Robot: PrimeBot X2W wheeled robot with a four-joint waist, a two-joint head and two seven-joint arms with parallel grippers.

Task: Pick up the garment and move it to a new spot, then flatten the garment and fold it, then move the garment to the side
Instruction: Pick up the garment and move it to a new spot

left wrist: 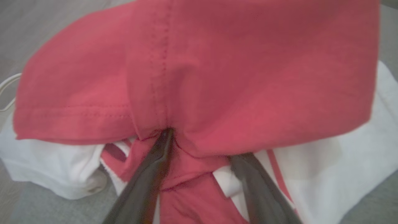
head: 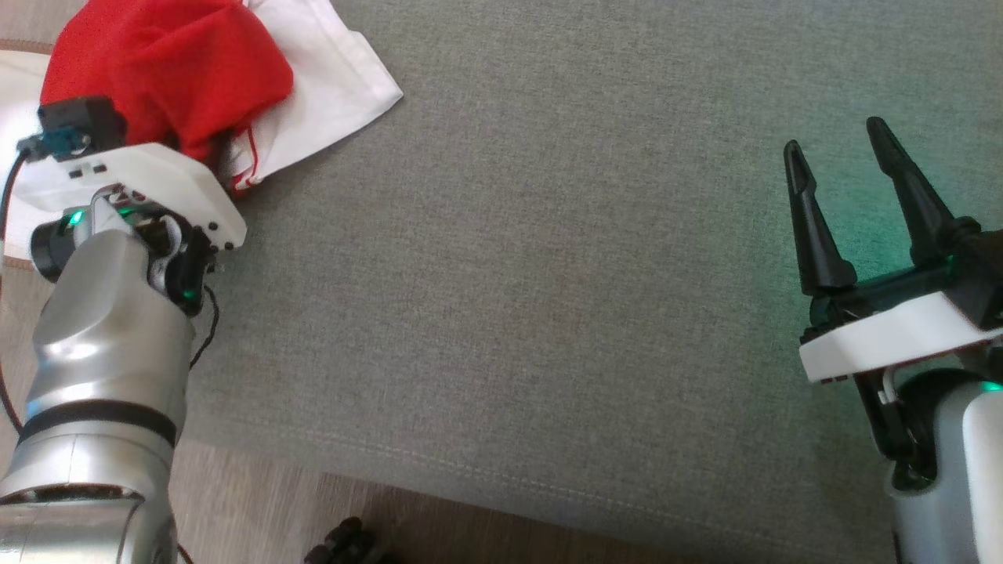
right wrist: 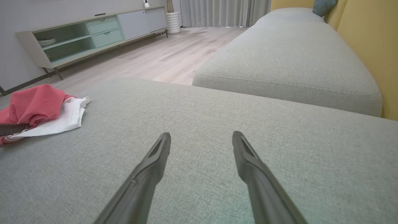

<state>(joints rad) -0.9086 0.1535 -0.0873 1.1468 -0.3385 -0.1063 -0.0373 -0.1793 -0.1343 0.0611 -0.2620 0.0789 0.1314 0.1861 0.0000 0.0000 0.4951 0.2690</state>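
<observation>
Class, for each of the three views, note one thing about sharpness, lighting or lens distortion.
Head view: a green glow tints the sofa beside the right gripper. Left wrist view: the garment is very close, and it and the fingers look blurred. Right wrist view: crisp and evenly lit.

in front of my right gripper (right wrist: 201,134) the grey seat cushion (head: 548,274) lies bare and wide, so i can pass over it freely as far as the second cushion (right wrist: 286,62) and the yellow backrest (right wrist: 367,46) beside it. at my left gripper (left wrist: 203,144) the way is closed by the red and white garment (head: 172,70), whose red fold hangs over my spread fingertips (left wrist: 161,143) and touches them.
</observation>
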